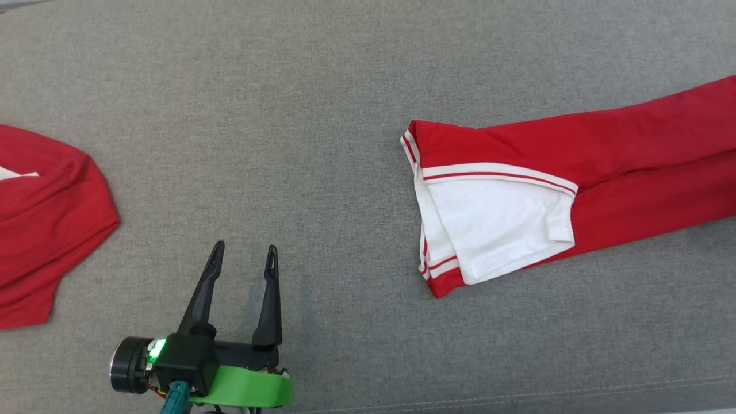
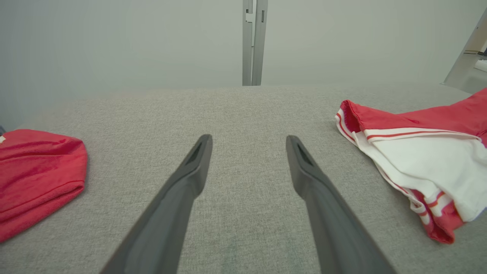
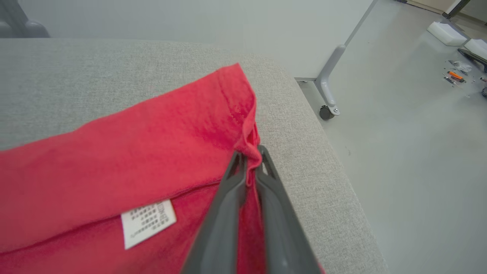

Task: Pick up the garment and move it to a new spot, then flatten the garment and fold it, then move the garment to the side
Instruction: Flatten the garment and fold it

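Note:
The garment (image 1: 632, 167) is red with white trim and a white sleeve panel. It lies stretched across the right of the grey padded table (image 1: 287, 86) and runs off the head view's right edge. The left wrist view has its sleeve end (image 2: 418, 152) at the right. My right gripper (image 3: 251, 156) is shut on a pinched fold of the garment's red hem (image 3: 133, 160), close to the table's rounded edge, and a white care label (image 3: 148, 222) lies nearby. My left gripper (image 1: 245, 247) (image 2: 249, 137) stands open over bare table, its fingers holding nothing.
Another bunch of red cloth (image 1: 46, 224) (image 2: 34, 175) lies at the table's left edge. In the right wrist view the table edge (image 3: 335, 171) drops to a pale floor, with a castered grey leg (image 3: 327, 95) and small items on the floor at the far right.

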